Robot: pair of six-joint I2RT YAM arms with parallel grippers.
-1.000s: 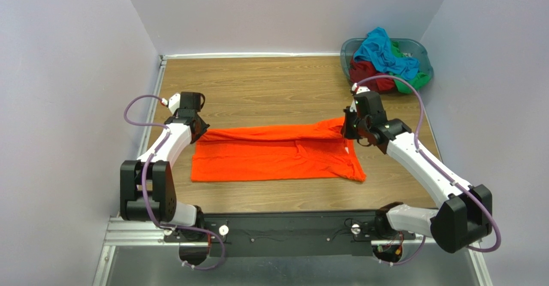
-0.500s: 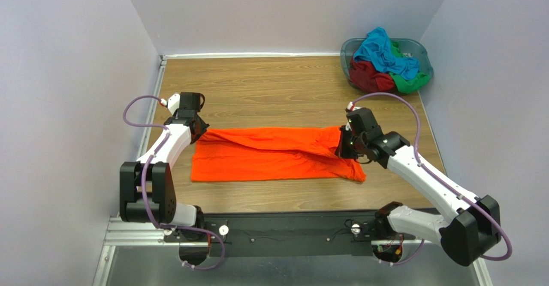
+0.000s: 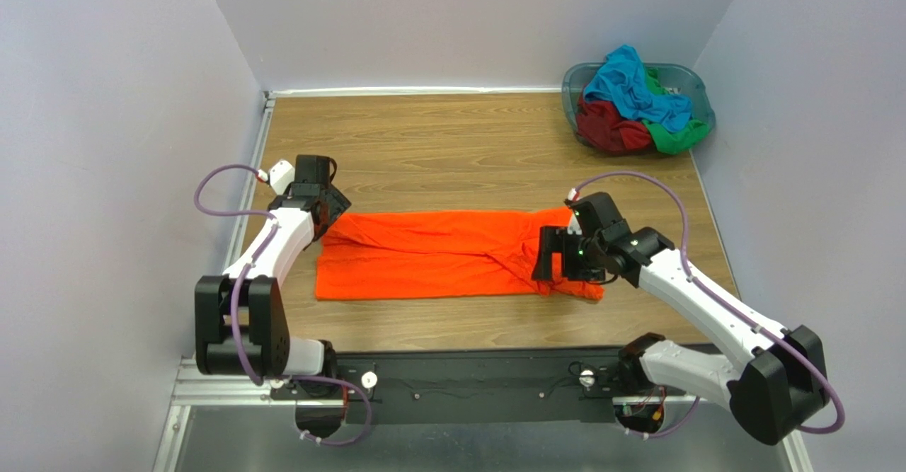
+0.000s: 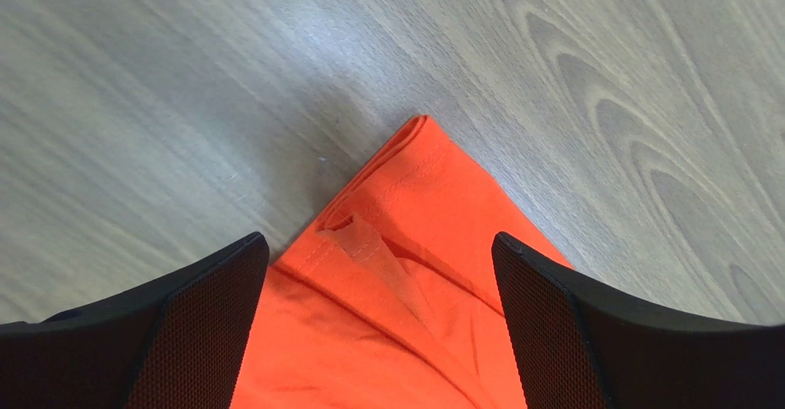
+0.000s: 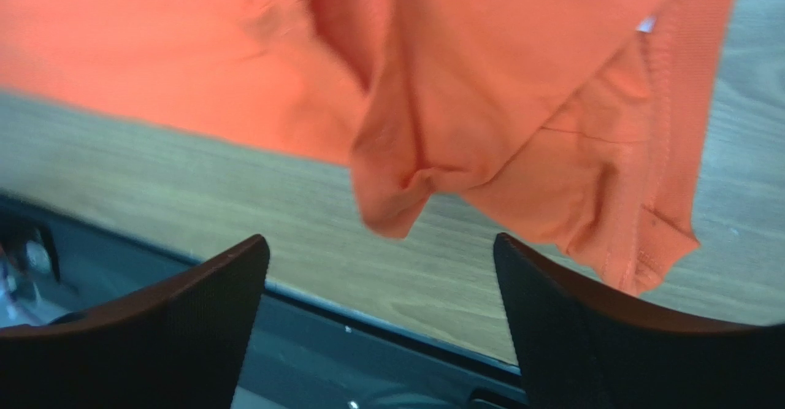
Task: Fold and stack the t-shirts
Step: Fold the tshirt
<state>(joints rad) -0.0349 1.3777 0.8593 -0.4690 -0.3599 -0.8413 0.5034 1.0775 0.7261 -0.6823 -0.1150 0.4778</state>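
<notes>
Orange t-shirt [image 3: 436, 254]: a long folded band on the table [image 3: 447, 143], stretched from one set of jaws to the other.
Left gripper [image 3: 328, 209]: at the band's far left corner.
Right gripper [image 3: 548, 260]: over the bunched right end.
Basket [image 3: 580, 74]: well beyond the right jaws, at the far right corner.
Inside the basket: turquoise t-shirt [image 3: 627, 79], dark red t-shirt [image 3: 606, 127] and green t-shirt [image 3: 681, 132], heaped together.

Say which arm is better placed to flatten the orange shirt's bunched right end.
Right, probably: the right gripper, open, is at the rumpled right end of the orange shirt; the left gripper is at its far-left corner.
</notes>
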